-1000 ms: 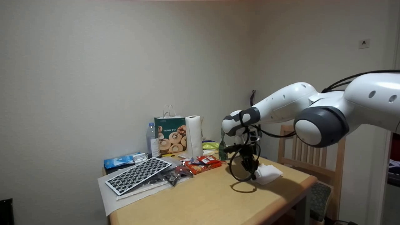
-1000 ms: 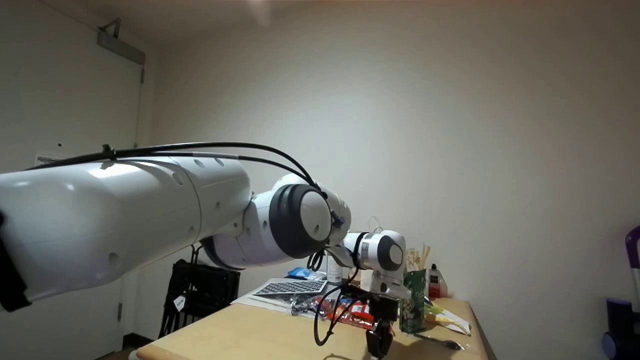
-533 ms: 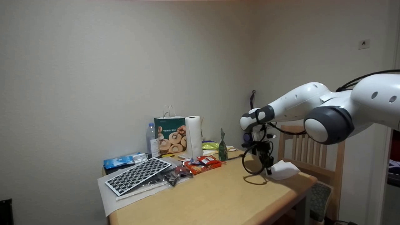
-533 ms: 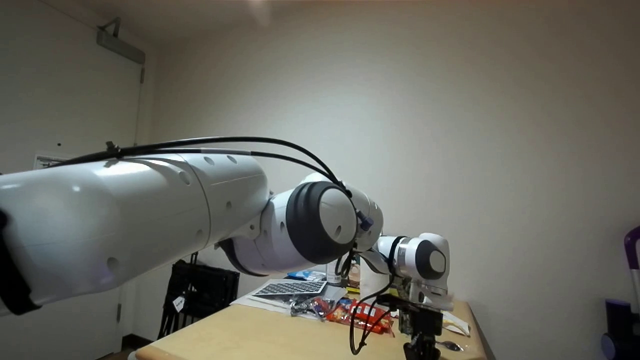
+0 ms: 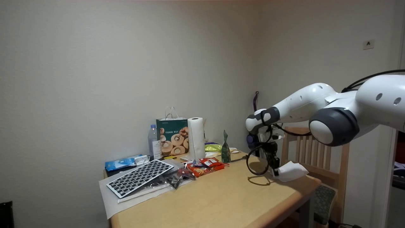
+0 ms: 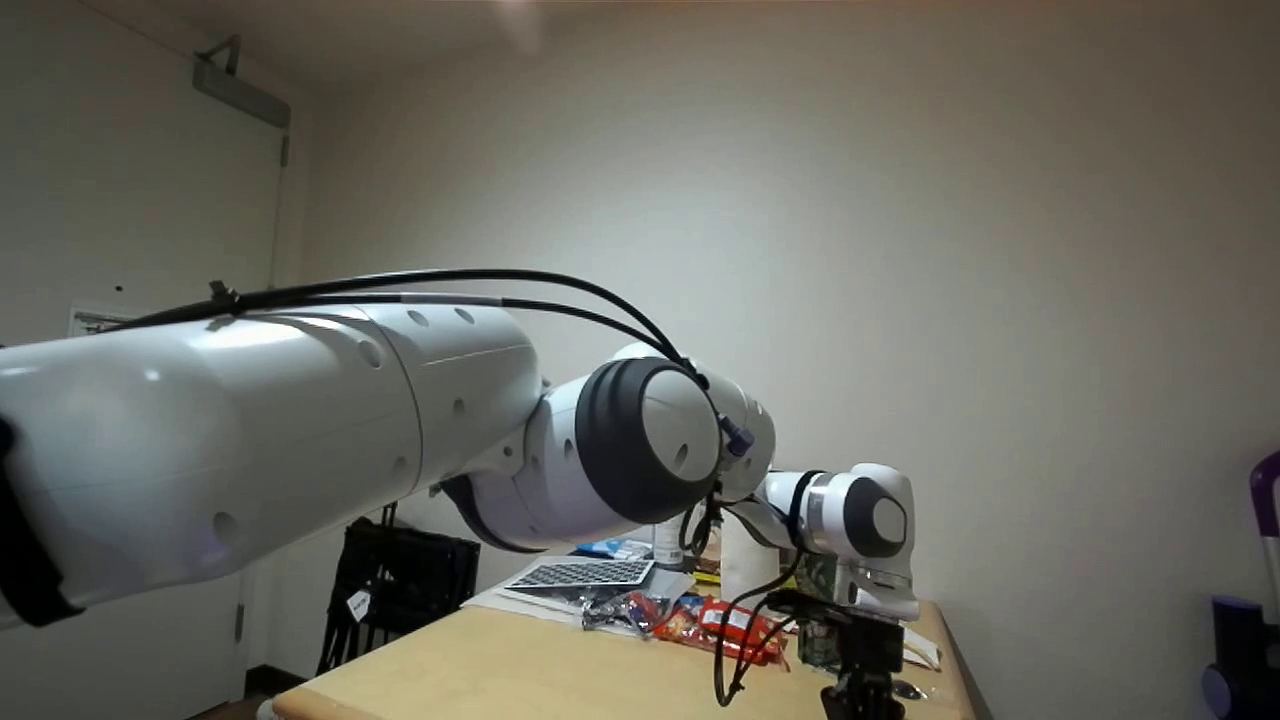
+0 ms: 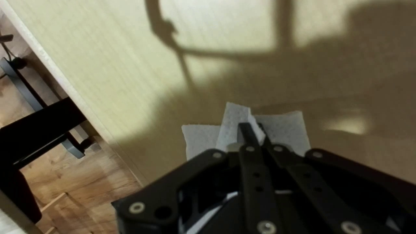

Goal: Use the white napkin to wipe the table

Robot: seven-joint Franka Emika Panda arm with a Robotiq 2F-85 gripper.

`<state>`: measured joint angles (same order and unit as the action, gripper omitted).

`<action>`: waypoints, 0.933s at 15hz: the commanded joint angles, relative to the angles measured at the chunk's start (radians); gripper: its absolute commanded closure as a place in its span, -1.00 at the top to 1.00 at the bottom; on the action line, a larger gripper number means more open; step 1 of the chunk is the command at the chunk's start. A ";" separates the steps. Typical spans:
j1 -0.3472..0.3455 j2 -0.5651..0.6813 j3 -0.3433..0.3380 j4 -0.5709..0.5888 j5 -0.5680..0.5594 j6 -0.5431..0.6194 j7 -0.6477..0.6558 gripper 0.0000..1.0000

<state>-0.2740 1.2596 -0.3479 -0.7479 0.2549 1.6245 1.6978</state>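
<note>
a white robot arm [image 5: 373, 101] stretches over a light wooden table [image 5: 205, 205], its gripper [image 7: 255, 131] pointing down and clamped on a white napkin [image 7: 284, 128]. in the wrist view, two black fingers [image 7: 248, 135] stand close together with a fold of the napkin pinched between them, its pale flaps fanning out to either side; whether every flap touches the wood cannot be told. the napkin sits near the end of the table beside a slatted chair [image 5: 311, 152], in a broad shadow. a black cable [image 5: 257, 174] loops down next to the gripper. farther along the table, a paper-towel roll [image 5: 196, 139] stands upright before a green paper bag [image 5: 173, 136], with a blue-capped bottle [image 5: 153, 142] at the bag's side and a blue packet [image 5: 119, 163] near the bottle. a black-and-white grid panel [image 5: 140, 178] lies tilted above a white sheet [image 5: 110, 202], near a pile of red packets [image 5: 205, 169]. a dark green pouch [image 5: 225, 153] stands upright between the red packets and the gripper. in an exterior view, the gripper runs past the lower edge of the frame, a spoon [image 6: 908, 690] partly hidden behind it, while a purple-handled object [image 6: 1240, 645] is cut off at the right edge.
</note>
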 commanded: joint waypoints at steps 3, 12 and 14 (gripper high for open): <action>-0.056 0.006 -0.011 0.000 0.001 -0.012 0.053 -0.96; -0.084 -0.012 0.032 -0.007 0.015 -0.220 -0.026 -0.99; -0.072 -0.006 0.043 0.008 0.003 -0.339 -0.048 -0.99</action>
<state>-0.3504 1.2671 -0.3279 -0.7450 0.2651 1.4192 1.7085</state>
